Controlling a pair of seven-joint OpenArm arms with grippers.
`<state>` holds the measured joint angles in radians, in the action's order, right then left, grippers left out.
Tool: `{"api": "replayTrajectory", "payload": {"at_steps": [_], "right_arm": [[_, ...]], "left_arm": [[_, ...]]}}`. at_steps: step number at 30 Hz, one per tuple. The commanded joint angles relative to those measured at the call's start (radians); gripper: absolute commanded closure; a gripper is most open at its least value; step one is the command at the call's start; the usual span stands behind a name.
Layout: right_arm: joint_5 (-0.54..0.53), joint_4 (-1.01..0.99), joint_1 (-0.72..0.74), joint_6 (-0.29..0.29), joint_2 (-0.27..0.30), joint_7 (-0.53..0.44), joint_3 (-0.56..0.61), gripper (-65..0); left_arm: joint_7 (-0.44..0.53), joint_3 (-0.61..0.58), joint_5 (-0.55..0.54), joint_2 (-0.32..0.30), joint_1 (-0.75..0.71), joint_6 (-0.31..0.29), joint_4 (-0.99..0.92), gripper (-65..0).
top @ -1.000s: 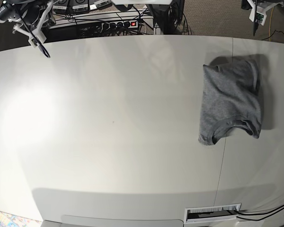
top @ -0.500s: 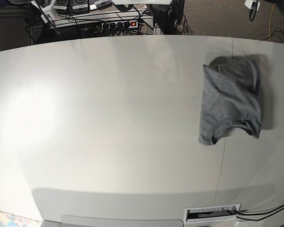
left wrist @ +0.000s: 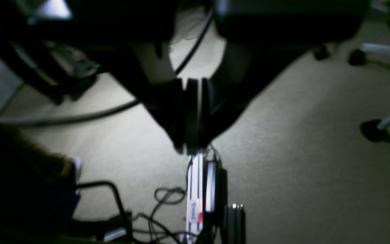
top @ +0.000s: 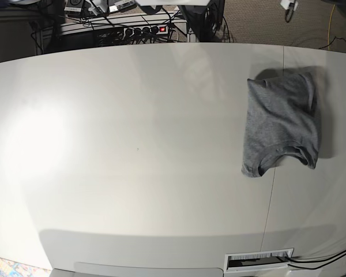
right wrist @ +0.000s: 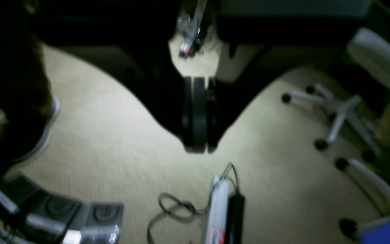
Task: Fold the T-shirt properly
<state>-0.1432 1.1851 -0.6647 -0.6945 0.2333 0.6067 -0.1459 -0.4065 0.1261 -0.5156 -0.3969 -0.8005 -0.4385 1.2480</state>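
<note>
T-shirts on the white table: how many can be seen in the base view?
1. The grey T-shirt lies folded on the right side of the table, near its far edge. Nothing else on the table could hide another.

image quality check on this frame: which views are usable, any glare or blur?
Base view: sharp, bright glare patch on the table at its left side, T-shirt clear with a shadow along its right edge. Left wrist view: dim, soft, left gripper a dark silhouette against the carpet. Right wrist view: likewise dark and blurred, right gripper backlit, jaws together.
</note>
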Motion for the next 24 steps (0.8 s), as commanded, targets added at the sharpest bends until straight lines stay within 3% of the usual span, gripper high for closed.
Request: {"api": "replayTrajectory", "payload": {"at_steps": [1,8,13,20,24], "right_arm": [[0.008,-0.045,0.014,-0.004,0.010,-0.037,0.007,0.0],[0.157,-0.417,0.204,-0.004,0.005,-0.290,0.027,0.0],[0.242,-0.594,0.320,0.001,-0.016,-0.385,0.027,0.0],[0.285,-0.706,0.417,0.237,-0.092,-0.394,0.027,0.0],[0.301,-0.723,0.433,0.315,-0.129,-0.394,0.028,0.0]], "left_arm": [[0.026,-0.021,0.016,-0.010,-0.001,-0.001,-0.018,0.0],[0.172,-0.171,0.104,-0.010,0.125,0.057,-0.185,0.0],[0.206,-0.240,0.157,0.031,0.223,0.092,-0.290,0.0],[0.296,-0.249,0.261,0.141,0.327,0.117,-0.457,0.0],[0.325,-0.249,0.270,0.182,0.371,0.119,-0.532,0.0]]}}
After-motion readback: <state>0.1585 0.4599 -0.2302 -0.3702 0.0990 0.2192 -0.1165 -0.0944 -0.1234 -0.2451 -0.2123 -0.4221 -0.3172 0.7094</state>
